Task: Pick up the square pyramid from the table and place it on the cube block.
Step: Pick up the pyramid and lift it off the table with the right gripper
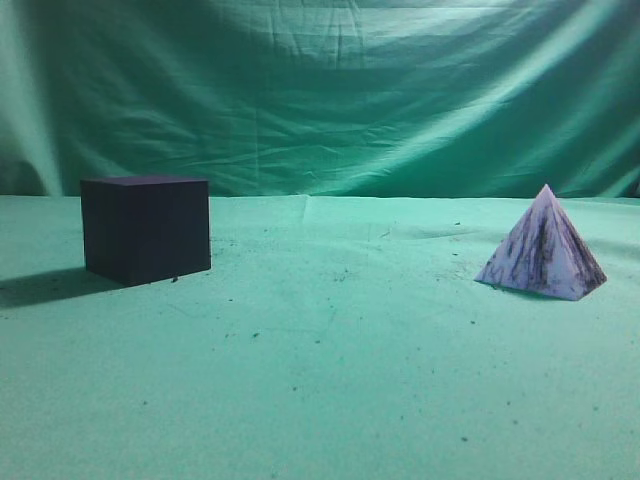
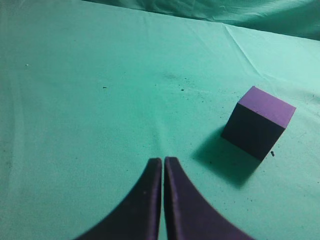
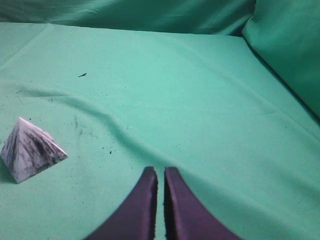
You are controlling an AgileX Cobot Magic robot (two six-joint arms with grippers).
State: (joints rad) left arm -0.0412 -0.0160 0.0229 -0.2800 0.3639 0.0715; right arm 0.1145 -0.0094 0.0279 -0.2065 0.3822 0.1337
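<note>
The square pyramid point(image 1: 545, 248), white-lilac with dark streaks, stands on the green table point(image 1: 330, 340) at the right; it also shows in the right wrist view point(image 3: 29, 150) at the left edge. The dark cube block point(image 1: 146, 228) stands at the left and shows in the left wrist view point(image 2: 257, 121) to the right. My left gripper point(image 2: 163, 161) is shut and empty above bare cloth, left of the cube. My right gripper point(image 3: 156, 171) is shut and empty, well to the right of the pyramid. Neither arm shows in the exterior view.
A green backdrop drape point(image 1: 330, 90) hangs behind the table and folds up at the right in the right wrist view point(image 3: 285, 45). Small dark specks dot the cloth. A wide stretch of cloth lies between the cube and the pyramid.
</note>
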